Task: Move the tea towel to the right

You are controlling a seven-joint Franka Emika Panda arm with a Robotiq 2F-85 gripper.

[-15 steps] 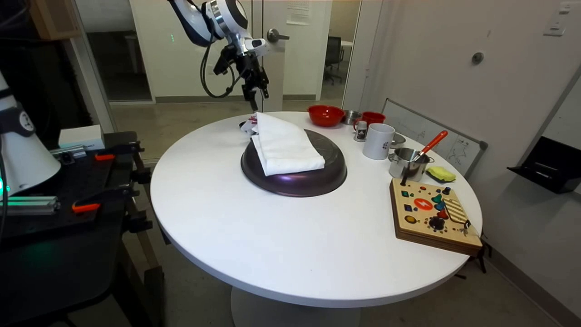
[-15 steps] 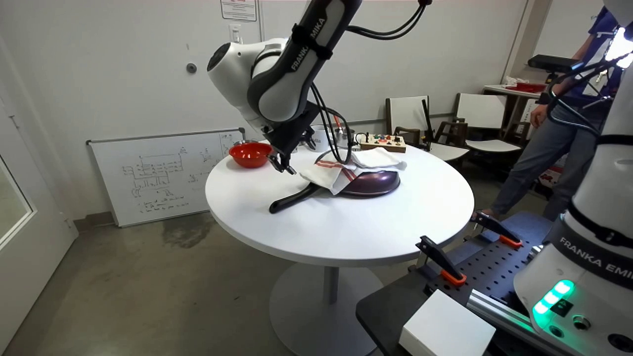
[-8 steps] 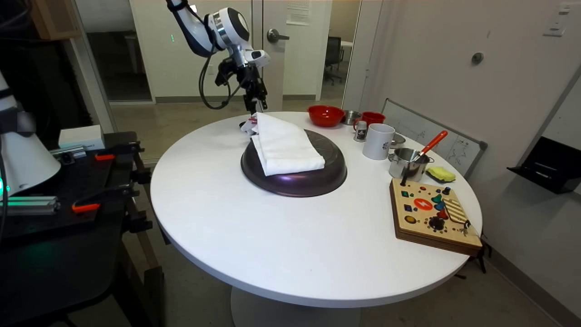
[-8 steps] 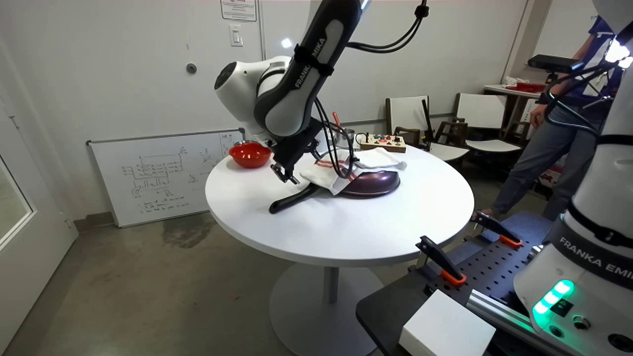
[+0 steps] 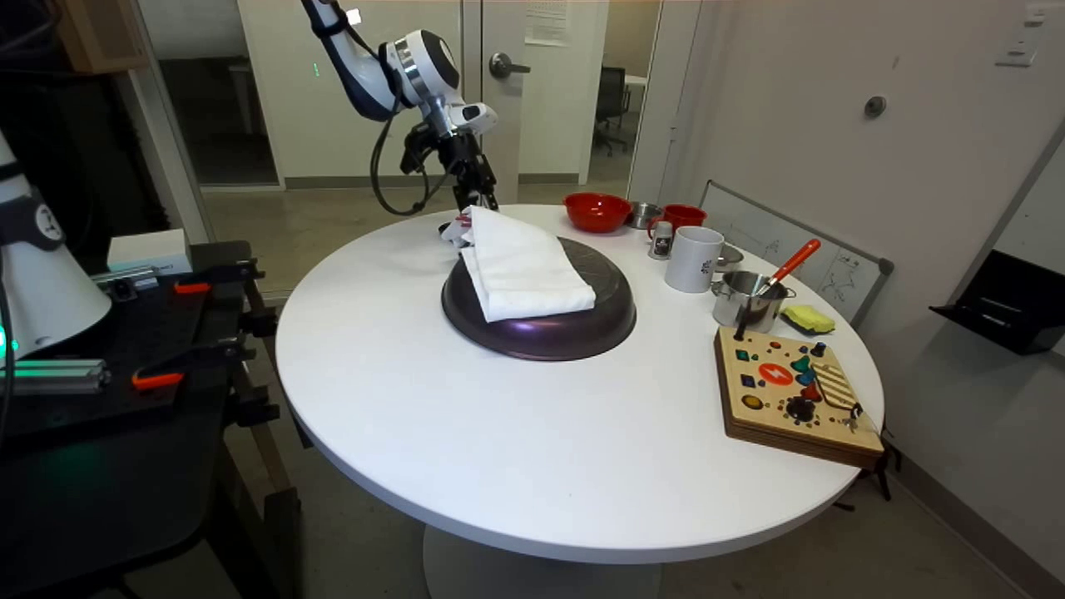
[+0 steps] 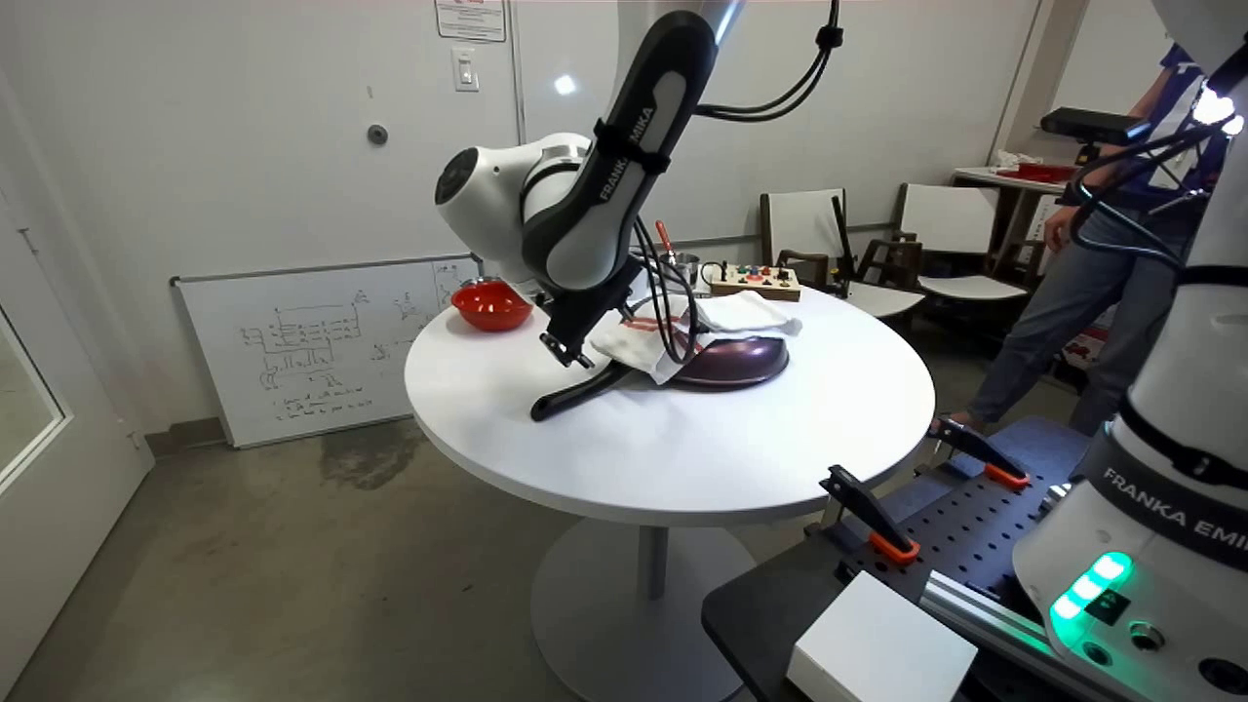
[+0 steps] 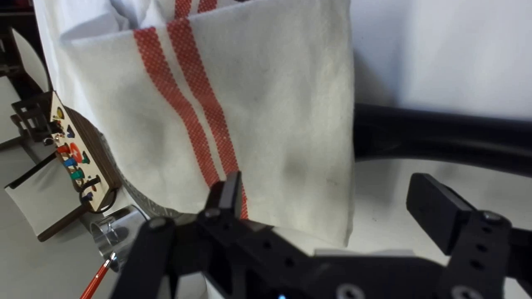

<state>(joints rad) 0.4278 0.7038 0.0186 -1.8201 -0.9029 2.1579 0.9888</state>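
The tea towel (image 5: 532, 270) is white and folded. It lies draped over an upturned dark purple pan (image 5: 541, 341). Its end with red stripes hangs toward the black pan handle (image 6: 580, 392) and also shows in the wrist view (image 7: 282, 104). My gripper (image 7: 328, 193) is open, with nothing held. In the wrist view one finger (image 7: 230, 193) is in front of the stripes and the other (image 7: 436, 211) is past the towel's edge, near the handle. In an exterior view the gripper (image 5: 478, 201) is at the towel's far end, its tips partly hidden.
A red bowl (image 5: 596, 213), a white mug (image 5: 694, 259), a steel pot (image 5: 740, 301) with a red-handled utensil, and a wooden knob board (image 5: 790, 399) stand along one side of the round white table (image 5: 499, 449). The pan handle lies close beside the gripper.
My gripper has come down and closer to the striped end of the towel. The towel and pan have not moved.
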